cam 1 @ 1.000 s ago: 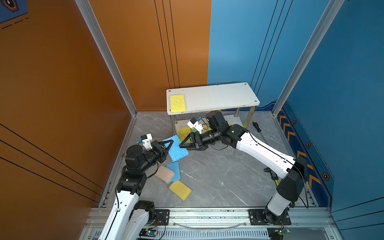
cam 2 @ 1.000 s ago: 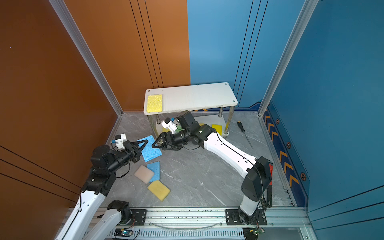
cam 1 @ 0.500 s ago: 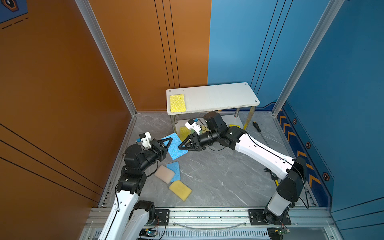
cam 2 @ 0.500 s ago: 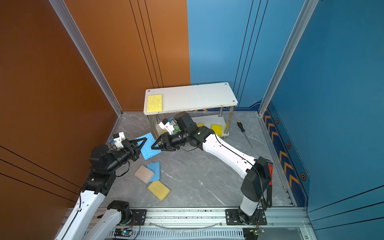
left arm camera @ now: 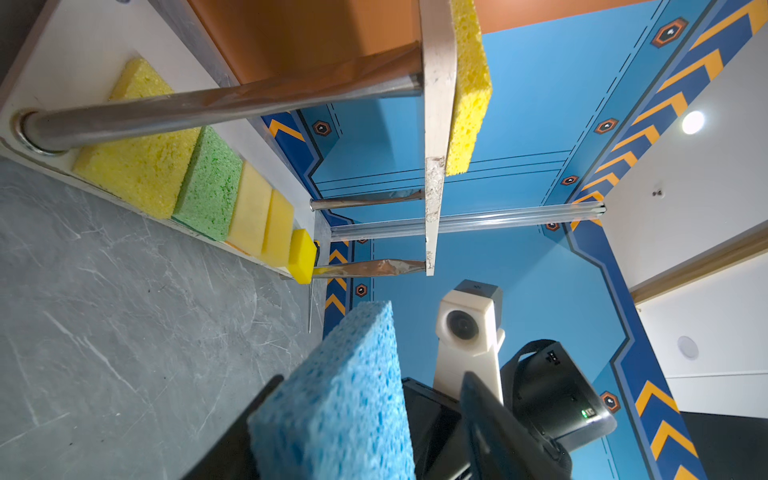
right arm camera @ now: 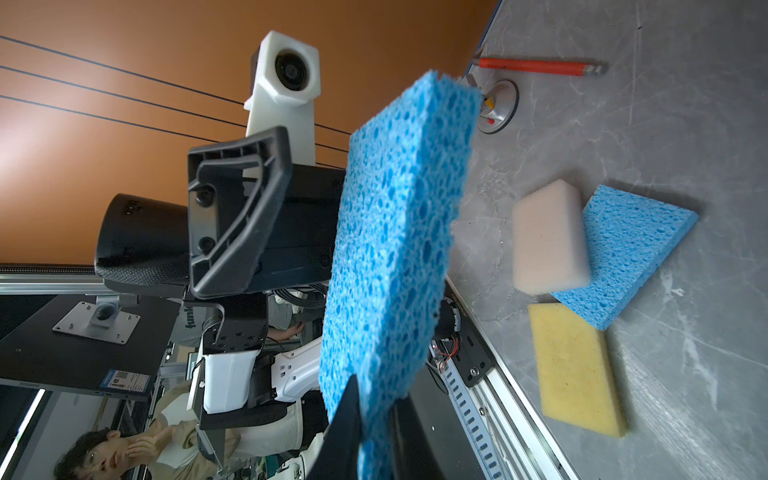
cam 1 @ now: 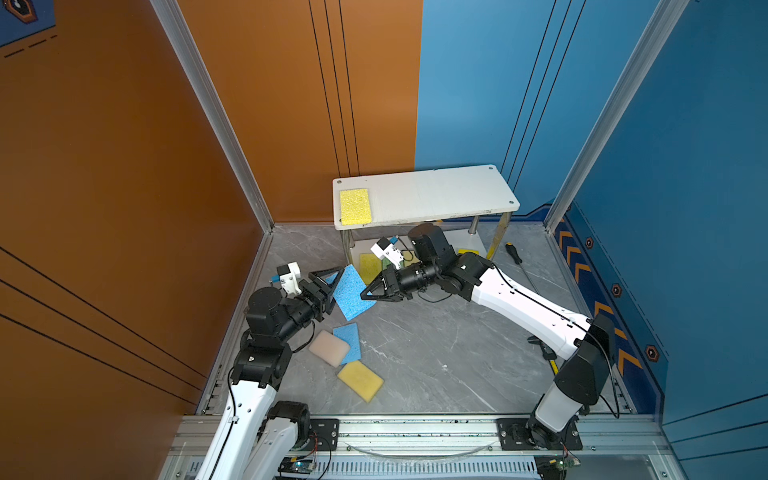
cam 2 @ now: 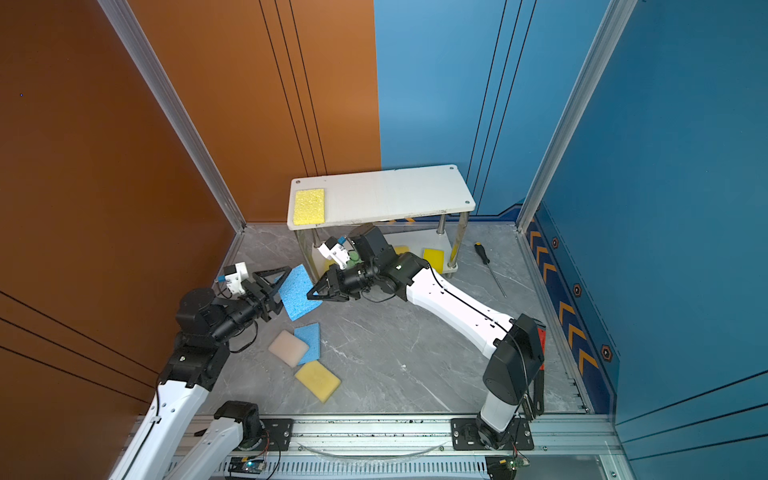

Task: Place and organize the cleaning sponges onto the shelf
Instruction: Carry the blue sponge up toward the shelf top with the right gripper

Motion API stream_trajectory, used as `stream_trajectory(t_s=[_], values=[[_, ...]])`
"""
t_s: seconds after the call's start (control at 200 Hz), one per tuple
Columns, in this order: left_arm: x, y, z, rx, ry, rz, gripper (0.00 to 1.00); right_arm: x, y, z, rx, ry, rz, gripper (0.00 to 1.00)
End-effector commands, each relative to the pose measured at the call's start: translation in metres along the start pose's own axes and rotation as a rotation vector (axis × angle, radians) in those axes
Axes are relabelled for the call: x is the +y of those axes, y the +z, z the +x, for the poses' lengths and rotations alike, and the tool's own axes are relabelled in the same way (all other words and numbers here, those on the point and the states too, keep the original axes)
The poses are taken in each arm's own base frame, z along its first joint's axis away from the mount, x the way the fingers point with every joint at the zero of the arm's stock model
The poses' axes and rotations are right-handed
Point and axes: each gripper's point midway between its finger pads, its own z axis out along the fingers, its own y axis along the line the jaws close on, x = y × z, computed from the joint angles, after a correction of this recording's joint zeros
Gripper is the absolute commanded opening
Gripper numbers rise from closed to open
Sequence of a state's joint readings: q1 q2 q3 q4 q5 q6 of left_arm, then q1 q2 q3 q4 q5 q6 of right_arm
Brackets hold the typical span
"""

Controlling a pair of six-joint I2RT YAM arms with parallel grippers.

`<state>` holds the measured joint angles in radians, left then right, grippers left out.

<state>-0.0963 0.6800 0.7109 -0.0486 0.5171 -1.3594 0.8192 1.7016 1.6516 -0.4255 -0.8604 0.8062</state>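
We note the blue sponge on edge above the floor, just in front of the shelf, at the end bearing a yellow sponge. The right gripper pinches its edge, jaws nearly closed. The left gripper stands wide around it, not clamping.

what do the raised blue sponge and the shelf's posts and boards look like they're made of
raised blue sponge: cellulose-type foam, likely; matte, with open irregular pores.
shelf posts: metal, probably chromed or polished steel; they mirror the orange wall.
shelf boards: white, smooth, matte; plastic or coated wood, unclear, with a chipped edge in the left wrist view.
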Motion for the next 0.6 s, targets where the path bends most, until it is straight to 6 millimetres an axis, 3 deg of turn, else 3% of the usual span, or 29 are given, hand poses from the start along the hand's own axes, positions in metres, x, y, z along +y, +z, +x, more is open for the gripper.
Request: stream_trajectory(t_s=[0.0, 0.075, 0.325, 0.591], values=[[-0.014, -0.011, 0.002, 0.007, 0.062, 0.004, 0.85, 0.021, -0.017, -0.002, -0.046, -0.053, -0.028, 0.13], [-0.015, -0.017, 0.0, -0.004, 0.067, -0.003, 0.95, 0.023, -0.022, -0.001, -0.054, -0.061, -0.025, 0.13], [-0.01, -0.03, -0.004, -0.029, 0.048, -0.018, 0.98, 0.039, -0.041, 0.001, -0.079, -0.116, -0.021, 0.13], [-0.004, -0.037, -0.003, -0.035, 0.043, -0.039, 0.99, 0.058, -0.079, -0.027, -0.198, -0.16, -0.021, 0.13]])
